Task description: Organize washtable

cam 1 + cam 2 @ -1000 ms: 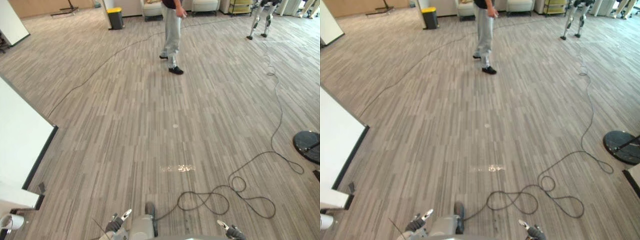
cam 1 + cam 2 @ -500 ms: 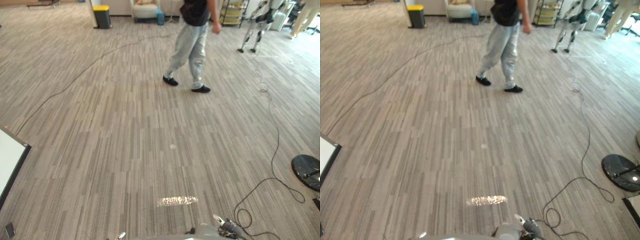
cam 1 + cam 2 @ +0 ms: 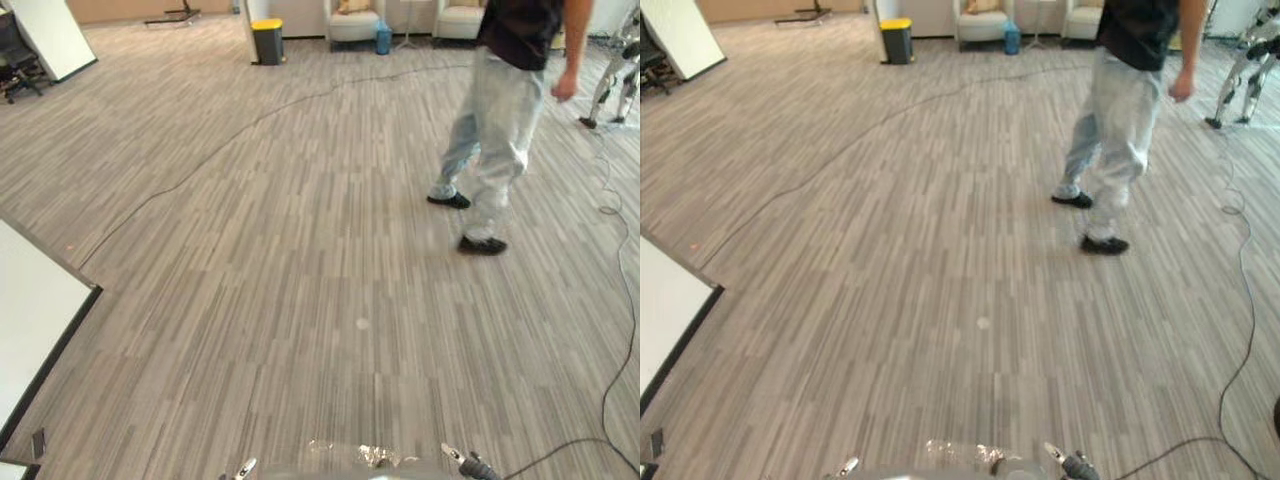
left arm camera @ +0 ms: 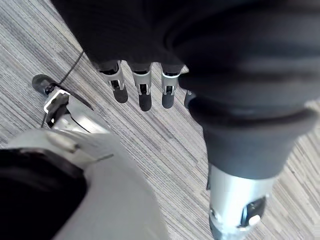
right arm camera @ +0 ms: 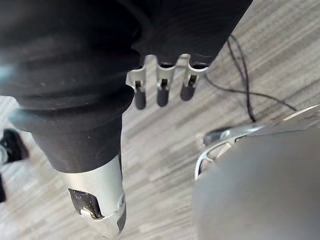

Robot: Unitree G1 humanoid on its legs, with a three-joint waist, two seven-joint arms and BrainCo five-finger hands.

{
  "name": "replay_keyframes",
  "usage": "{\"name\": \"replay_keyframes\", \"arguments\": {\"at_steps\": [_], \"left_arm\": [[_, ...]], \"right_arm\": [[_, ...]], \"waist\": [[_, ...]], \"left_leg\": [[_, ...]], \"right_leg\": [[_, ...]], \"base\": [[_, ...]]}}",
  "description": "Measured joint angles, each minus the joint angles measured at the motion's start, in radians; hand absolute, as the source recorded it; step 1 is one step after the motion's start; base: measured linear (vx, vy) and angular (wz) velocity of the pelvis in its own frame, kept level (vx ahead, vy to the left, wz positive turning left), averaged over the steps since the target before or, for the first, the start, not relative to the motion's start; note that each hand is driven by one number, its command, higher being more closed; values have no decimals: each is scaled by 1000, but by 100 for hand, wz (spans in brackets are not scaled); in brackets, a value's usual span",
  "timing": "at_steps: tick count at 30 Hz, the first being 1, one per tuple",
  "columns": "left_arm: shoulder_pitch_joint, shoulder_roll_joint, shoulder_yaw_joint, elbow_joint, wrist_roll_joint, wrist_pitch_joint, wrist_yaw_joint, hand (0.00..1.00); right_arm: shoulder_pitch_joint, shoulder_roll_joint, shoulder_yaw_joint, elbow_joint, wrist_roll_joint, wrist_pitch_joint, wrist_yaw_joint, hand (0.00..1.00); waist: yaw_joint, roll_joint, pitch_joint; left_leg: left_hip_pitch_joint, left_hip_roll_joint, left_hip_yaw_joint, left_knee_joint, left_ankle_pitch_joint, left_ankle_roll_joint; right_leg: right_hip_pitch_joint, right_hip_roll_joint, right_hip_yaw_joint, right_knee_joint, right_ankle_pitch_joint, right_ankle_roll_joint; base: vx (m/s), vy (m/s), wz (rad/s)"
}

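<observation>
No washtable or its items appear in these views. My left hand [image 4: 142, 92] hangs at my side above the grey plank floor [image 4: 165, 145], fingers straight and holding nothing. My right hand [image 5: 161, 92] hangs the same way over the floor [image 5: 150, 150], fingers straight and empty.
A person [image 3: 500, 110] walks across the floor ahead on the right. A white panel with a dark edge [image 3: 30, 310] lies at the left. Far back stand a yellow-lidded bin [image 3: 267, 40] and armchairs [image 3: 352, 15]. A thin cable [image 3: 250, 125] crosses the floor.
The camera has swung, so the whole picture has shifted and the white panel shows again at the left. The person has walked nearer and to the right.
</observation>
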Motion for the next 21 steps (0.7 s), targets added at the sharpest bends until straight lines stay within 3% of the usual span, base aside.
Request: {"name": "replay_keyframes", "arguments": {"at_steps": [1,2,4,6,9,21], "left_arm": [[-2,2,-1,0,0,0,3,0],[-3,4,-1,1,-1,-3,8,0],[1,24,-10,2,0,-9,9,0],[-1,57,-32,7,2,-10,8,0],[-2,77,-70,18,3,-9,7,0],[-9,103,-183,41,1,-21,-10,0]], "right_arm": [[0,2,0,0,0,0,0,0],[3,3,0,1,-1,-1,0,0],[8,22,12,-1,-6,-2,0,0],[12,44,18,-1,-30,-2,0,0],[21,59,8,0,-26,-1,1,0],[15,45,0,34,-27,0,20,0]], "waist": [[0,-3,1],[4,-8,3],[3,-31,-16],[1,-77,-22],[-1,-90,-30],[-1,-75,-34]], "left_leg": [[-10,-31,-5,-131,11,7],[-2,-51,-6,-212,110,80],[53,-79,13,-280,121,99],[99,-110,46,-380,159,113],[139,-134,52,-465,189,123],[179,-148,33,-563,239,130]], "right_leg": [[17,-4,9,-6,-2,4],[23,-7,34,-5,-7,27],[27,-20,72,-21,-5,40],[25,-47,99,-31,-8,46],[29,-62,109,-50,-2,57],[24,-58,109,-54,-7,65]], "base": [[247,111,-30],[235,119,-36],[230,114,-34],[216,117,-29],[107,76,-9],[-12,2,3]]}}
